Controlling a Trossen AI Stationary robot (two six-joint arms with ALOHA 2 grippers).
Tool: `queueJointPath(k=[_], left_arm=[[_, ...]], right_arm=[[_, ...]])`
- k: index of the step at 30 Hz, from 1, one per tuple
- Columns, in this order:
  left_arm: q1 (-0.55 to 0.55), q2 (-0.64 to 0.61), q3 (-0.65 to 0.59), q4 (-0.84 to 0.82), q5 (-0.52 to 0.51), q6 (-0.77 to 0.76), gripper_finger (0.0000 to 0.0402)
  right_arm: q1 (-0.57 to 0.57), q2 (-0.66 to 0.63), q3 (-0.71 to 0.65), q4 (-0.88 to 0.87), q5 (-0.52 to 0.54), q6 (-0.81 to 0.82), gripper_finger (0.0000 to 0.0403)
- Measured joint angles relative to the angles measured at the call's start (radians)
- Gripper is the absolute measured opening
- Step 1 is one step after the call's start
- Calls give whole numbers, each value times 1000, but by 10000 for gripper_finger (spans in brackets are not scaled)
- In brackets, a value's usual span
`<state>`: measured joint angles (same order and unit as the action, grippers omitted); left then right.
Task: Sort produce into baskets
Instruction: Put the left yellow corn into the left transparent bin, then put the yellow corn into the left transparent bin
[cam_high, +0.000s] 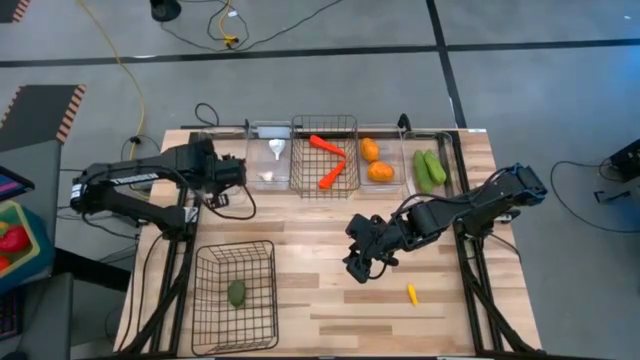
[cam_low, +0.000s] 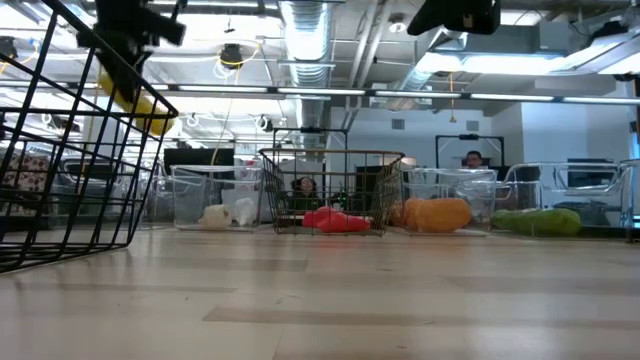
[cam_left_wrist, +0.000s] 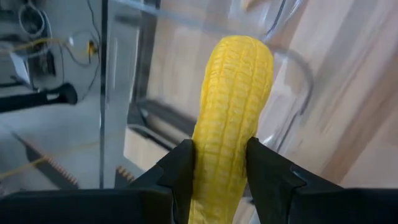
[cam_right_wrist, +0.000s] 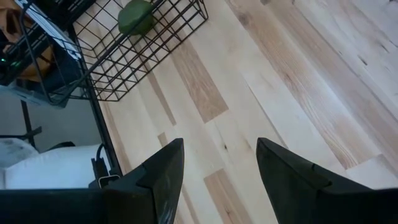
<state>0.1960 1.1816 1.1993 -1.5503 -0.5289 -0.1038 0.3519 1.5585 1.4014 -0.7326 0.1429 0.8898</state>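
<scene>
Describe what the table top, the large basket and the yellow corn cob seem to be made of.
Table top: pale wood planks, visible grain, satin finish.
Large basket: thin dark wire mesh, likely coated metal.
Corn cob: probably moulded plastic, matte, with uniform kernel rows, held between the left gripper's fingers.

The middle of the wooden table (cam_high: 300, 300) is bare, so a gripper can move there with nothing in the way. Along the far edge stands a row: clear bins (cam_high: 270, 155) on each side of a small wire basket (cam_high: 325, 155). They sit close together, so nothing fits between them. A big wire basket (cam_high: 236, 297) fills the near left corner. A tiny yellow piece (cam_high: 411, 293) lies alone on the near right boards.
</scene>
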Motion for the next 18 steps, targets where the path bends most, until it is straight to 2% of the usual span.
queueJointPath(k=[4,10,18], left_arm=[[48,-3,-68,16,-3,47,127],[75,-2,-160,143,-36,89,150],[75,-2,-183,163,-44,104,209]], right_arm=[[0,0,0,4,0,0,228],[0,0,0,4,0,0,228],[0,0,0,3,0,0,228]])
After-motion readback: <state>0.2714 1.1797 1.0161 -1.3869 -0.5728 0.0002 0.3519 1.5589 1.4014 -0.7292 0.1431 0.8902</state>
